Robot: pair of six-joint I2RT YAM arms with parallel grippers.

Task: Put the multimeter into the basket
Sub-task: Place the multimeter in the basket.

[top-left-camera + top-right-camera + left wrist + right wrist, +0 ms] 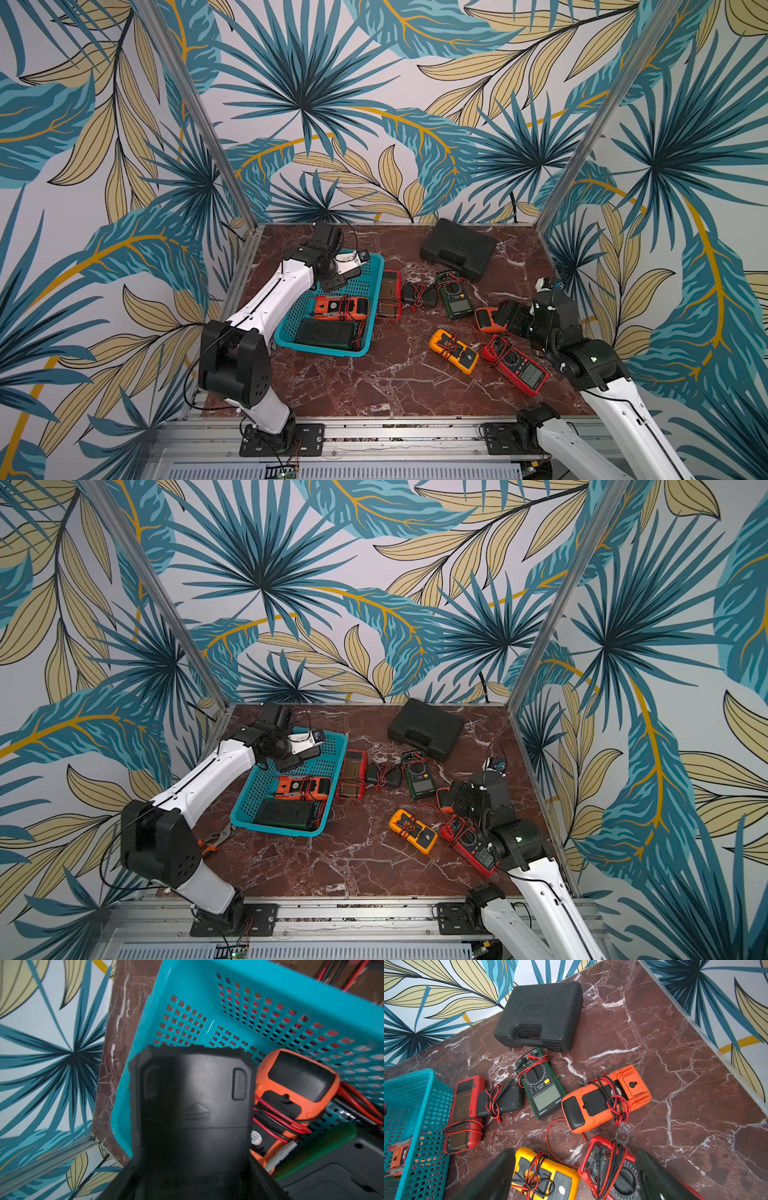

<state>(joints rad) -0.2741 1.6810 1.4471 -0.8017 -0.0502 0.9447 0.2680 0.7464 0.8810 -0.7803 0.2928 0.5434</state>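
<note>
The left gripper (334,281) hangs over the far end of the basket (376,291), pinching a black multimeter (193,1095) by its sides. In the left wrist view the meter's back faces the camera and hides most of the basket floor beneath it. The meter is above the basket, not yet resting on its floor.

Two meters already lie inside. An orange meter (340,308) wrapped in red and black leads is in the middle, and a dark meter (326,334) sits against the near wall.

A red meter (390,293) lies on the table (374,386) just beside the basket's outer wall, with a small black meter (417,293) and a green meter (455,297) beyond it. A black case (459,247) sits near the back edge.

The right gripper (575,1157) has its fingers (492,1176) spread wide and holds nothing. It is above a yellow meter (544,1176) and a red-and-black meter (610,1172), and a second orange meter (604,1099) lies face down close by. Pliers (218,837) lie near the left arm's base.
</note>
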